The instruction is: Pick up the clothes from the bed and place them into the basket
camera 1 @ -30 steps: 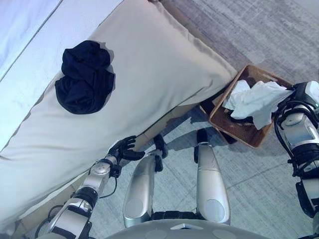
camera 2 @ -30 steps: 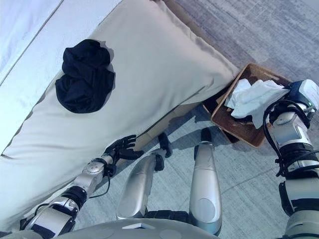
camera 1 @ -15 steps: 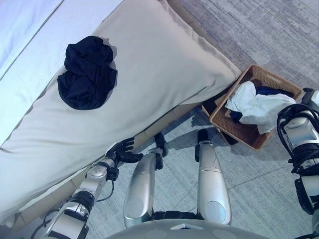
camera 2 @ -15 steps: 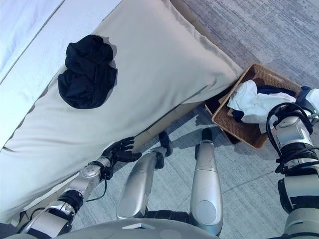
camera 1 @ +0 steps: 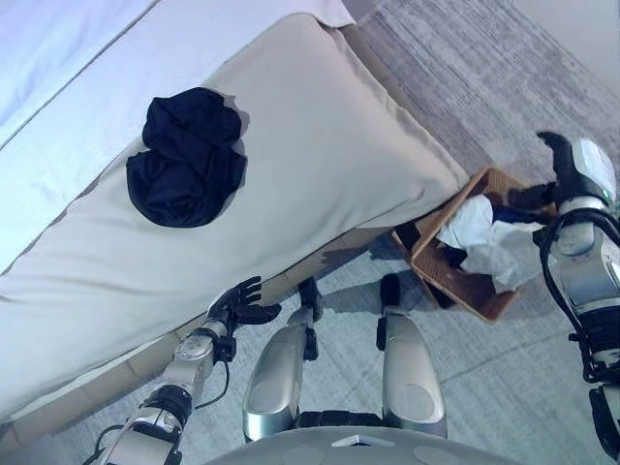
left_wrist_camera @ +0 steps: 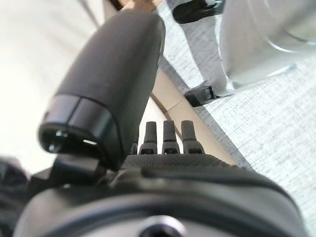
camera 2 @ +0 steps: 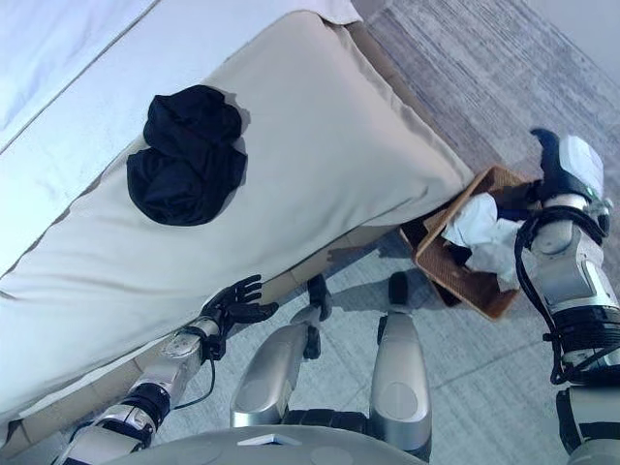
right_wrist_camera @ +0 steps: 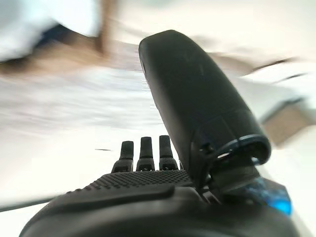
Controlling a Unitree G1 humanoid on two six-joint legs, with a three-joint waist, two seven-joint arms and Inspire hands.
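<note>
A crumpled black garment is lying on the beige cover of the bed, well apart from both hands. White clothes are sitting in the wicker basket on the floor beside the bed's corner. The right hand is hovering above the basket's far side with fingers straight and holding nothing, while the left hand is hanging near the bed's lower edge, fingers spread and empty.

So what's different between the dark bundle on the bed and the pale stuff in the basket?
The black clothes lie in a compact crumpled heap on the bed, far from both hands. The white clothes already sit in the wicker basket on the floor, spread loosely and spilling over its rim. Both are crumpled fabric, and neither is held.
</note>
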